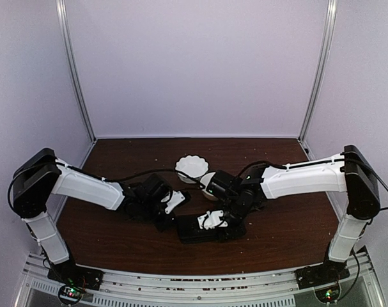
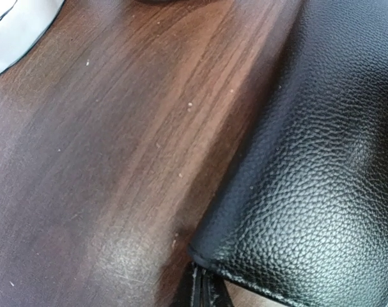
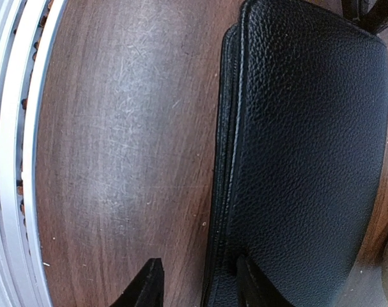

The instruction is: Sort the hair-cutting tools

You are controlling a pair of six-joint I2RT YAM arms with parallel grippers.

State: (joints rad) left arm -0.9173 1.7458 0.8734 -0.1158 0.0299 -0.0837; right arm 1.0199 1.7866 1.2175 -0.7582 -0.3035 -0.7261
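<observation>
On the tabletop [image 1: 110, 230], near edge: black zip case [image 3: 309, 160] lay flat, with its long axis left to right in the top view and its zip seam towards the arms' bases.
Hair-cutting tools: nowhere in sight, neither scissors nor clips. They were perhaps inside the case or under the arms; I couldn't tell.
Pointing, long axis: unknowable with them hidden.
Handling, my guess: scissors were stiff, slick, thin steel, best pinched across the pivot. Clips were light and easily flicked away.
Right gripper [image 3: 197, 288]: fingers were parted, straddling the case's zip edge and clamped on nothing.
Left gripper [image 1: 171, 203]: low beside the case's left end; its fingers were nearly shut.
White bowl [image 1: 192, 167]: behind the case, apart.
</observation>
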